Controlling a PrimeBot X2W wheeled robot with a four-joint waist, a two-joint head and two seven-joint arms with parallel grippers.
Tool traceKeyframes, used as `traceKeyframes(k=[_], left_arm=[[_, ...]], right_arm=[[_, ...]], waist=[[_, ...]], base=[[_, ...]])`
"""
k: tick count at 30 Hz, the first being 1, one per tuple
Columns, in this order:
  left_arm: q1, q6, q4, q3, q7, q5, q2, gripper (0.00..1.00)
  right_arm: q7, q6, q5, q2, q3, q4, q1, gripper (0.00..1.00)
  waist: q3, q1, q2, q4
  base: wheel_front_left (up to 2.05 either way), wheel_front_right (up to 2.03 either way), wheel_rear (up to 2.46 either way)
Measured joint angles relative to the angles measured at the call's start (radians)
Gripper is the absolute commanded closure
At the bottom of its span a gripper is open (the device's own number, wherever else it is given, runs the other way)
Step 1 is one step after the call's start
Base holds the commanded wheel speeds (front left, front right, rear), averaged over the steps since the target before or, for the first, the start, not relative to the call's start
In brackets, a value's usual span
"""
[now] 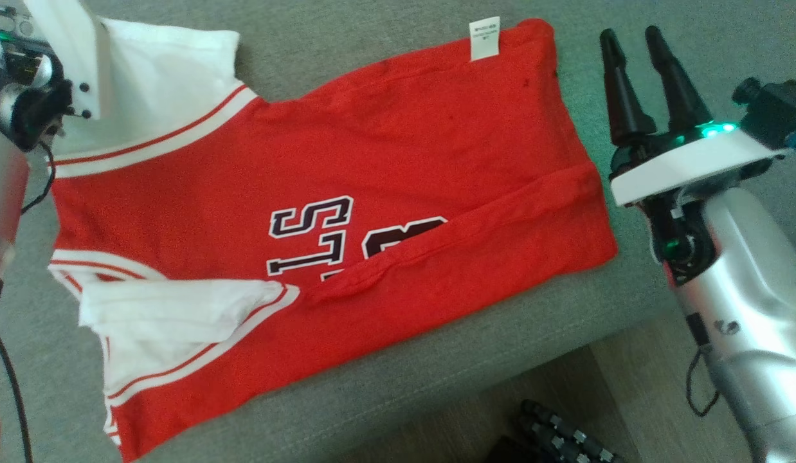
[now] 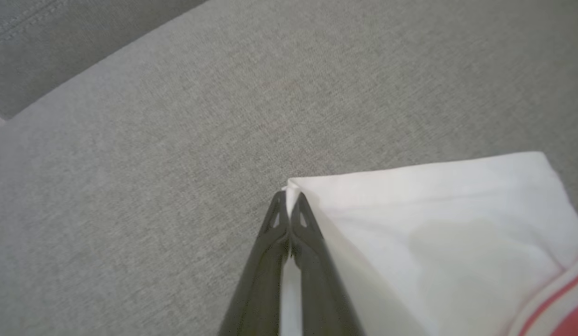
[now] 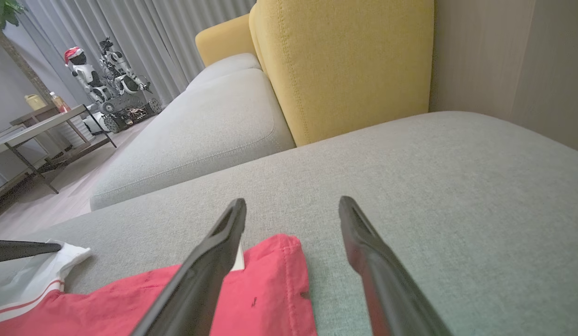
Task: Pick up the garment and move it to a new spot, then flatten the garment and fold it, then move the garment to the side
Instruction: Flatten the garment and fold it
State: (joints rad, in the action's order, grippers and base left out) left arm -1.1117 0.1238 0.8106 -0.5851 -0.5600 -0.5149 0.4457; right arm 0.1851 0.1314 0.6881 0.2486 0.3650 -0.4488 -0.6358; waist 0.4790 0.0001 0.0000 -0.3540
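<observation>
Left hand [image 2: 287, 205] closed on white sleeve [image 2: 433, 224] of red garment [image 1: 398, 148], spread on grey sofa [image 1: 346, 45]. Right hand [image 1: 631, 35] open, just beside the hem.

The right end effector [image 3: 292, 205] holds its 2 dark fingers spread apart above the grey sofa seat [image 3: 433, 186]. The red jersey [image 3: 270, 289] has a corner beneath 1 finger. A yellow back cushion [image 3: 345, 70] rises behind.
</observation>
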Motion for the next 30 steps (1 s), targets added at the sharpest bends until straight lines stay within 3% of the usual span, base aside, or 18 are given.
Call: traceKeyframes(k=[7,17,23,30], left_arm=[[0.053,0.001,-0.080,-0.021,0.135,-0.009,-0.019,1.00],[0.195,-0.019,-0.270,-0.019,0.290,-0.035,-0.042,1.00],[0.289,-0.036,-0.421,-0.030,0.307,-0.056,-0.052,1.00],[0.334,-0.047,-0.520,-0.051,0.288,-0.060,-0.052,1.00]], right_arm=[[-0.027,0.000,-0.006,0.068,0.016,-0.040,-0.052,0.00],[-0.218,0.000,0.003,0.188,0.122,-0.148,-0.117,0.00],[-0.319,0.000,0.025,0.260,0.195,-0.256,-0.162,0.00],[-0.360,0.000,0.044,0.268,0.236,-0.349,-0.199,0.00]], waist=[[-0.029,0.0000,0.0000,0.063],[-0.072,0.0000,0.0000,0.204],[-0.094,0.0000,0.0000,0.296],[-0.096,0.0000,0.0000,0.332]], base=[[0.00,0.00,0.00],[0.00,0.00,0.00],[0.00,0.00,0.00],[0.00,0.00,0.00]])
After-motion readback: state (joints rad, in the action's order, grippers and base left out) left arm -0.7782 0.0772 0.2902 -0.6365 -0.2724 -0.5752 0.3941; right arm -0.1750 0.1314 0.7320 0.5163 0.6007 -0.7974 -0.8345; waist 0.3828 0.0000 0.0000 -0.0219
